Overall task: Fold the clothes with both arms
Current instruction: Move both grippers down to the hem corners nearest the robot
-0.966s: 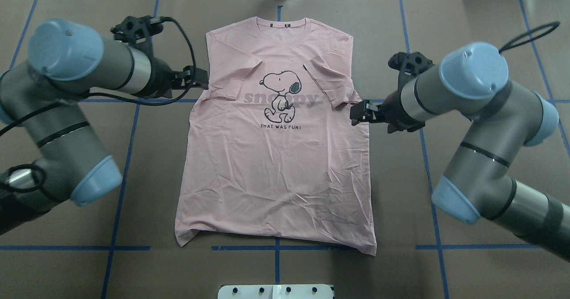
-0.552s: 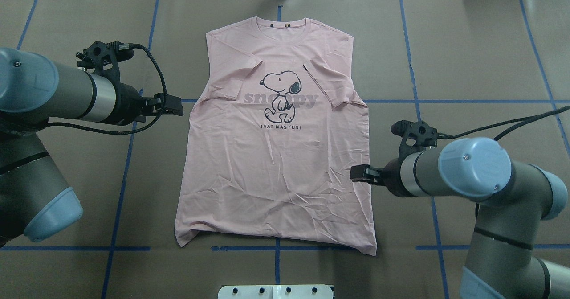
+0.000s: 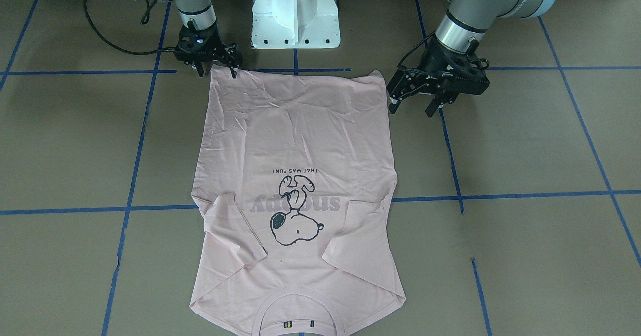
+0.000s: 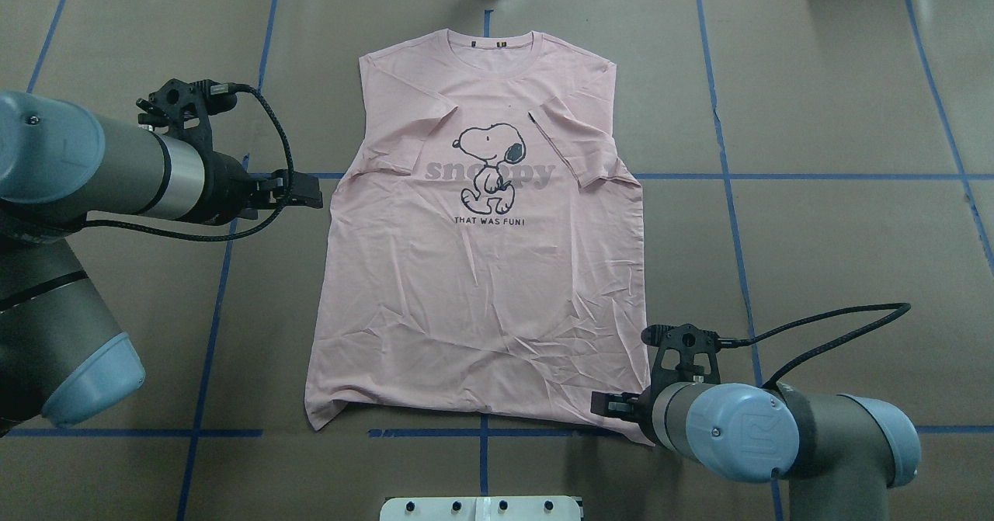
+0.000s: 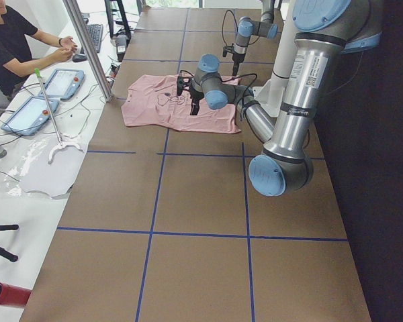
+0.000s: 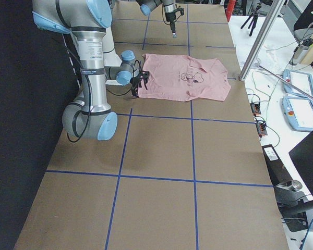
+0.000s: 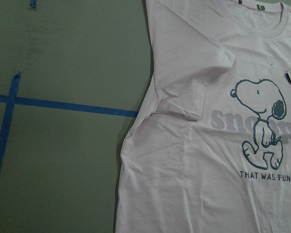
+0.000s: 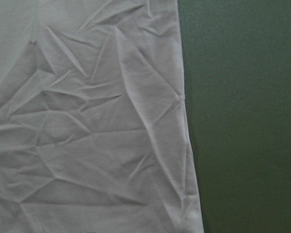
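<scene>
Overhead exterior: your right end effector (image 4: 604,406) hangs spread wide over a hem corner of the T-shirt (image 4: 481,288) — likely to pinch it; your left end effector (image 4: 309,192), also spread, hovers beside the shirt.

Robotics lab: brown-papered counter (image 4: 839,272) gridded with blue tape (image 4: 776,176), teach pendants (image 5: 62,82) and cables laid along its far side, seated person (image 5: 10,40) by a keyboard (image 5: 94,37).
</scene>
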Controlling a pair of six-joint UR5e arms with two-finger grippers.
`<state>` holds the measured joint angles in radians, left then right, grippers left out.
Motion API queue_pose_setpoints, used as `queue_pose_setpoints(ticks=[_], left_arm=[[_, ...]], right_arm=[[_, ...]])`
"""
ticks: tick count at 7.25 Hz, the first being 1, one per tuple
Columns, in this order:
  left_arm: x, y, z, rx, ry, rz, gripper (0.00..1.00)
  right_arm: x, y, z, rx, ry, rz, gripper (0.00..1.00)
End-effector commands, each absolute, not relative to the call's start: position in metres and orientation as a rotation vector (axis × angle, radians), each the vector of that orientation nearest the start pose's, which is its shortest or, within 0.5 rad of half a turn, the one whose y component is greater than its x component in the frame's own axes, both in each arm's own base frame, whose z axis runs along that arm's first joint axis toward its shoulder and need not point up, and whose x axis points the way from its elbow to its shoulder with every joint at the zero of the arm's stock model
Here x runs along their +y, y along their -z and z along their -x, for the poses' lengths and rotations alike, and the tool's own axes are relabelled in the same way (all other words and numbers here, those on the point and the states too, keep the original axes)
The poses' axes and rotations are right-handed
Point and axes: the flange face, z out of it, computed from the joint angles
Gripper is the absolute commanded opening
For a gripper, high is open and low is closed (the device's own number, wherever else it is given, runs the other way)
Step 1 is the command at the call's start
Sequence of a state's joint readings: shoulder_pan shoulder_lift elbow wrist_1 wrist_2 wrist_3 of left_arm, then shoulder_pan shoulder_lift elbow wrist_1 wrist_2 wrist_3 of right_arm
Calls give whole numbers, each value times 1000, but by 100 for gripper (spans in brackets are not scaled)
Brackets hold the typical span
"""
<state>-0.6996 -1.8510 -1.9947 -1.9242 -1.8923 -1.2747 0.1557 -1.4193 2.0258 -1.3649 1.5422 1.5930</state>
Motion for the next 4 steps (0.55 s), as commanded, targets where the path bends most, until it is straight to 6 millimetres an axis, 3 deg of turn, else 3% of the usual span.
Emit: queue_pose_setpoints(ticks=[1,2,4], left_arm=[[-432,-271,-355,1073,189,-252,100],[-432,-269,-356,1074,186,-255,100],[-432,-269,-356,1073,185,-255,100]], right_arm=[[-214,-357,502,-814,-175,-78,99],[-214,-358,502,-812,-176,-79,91],[-216,-359,500,-811,-175,-71,26]])
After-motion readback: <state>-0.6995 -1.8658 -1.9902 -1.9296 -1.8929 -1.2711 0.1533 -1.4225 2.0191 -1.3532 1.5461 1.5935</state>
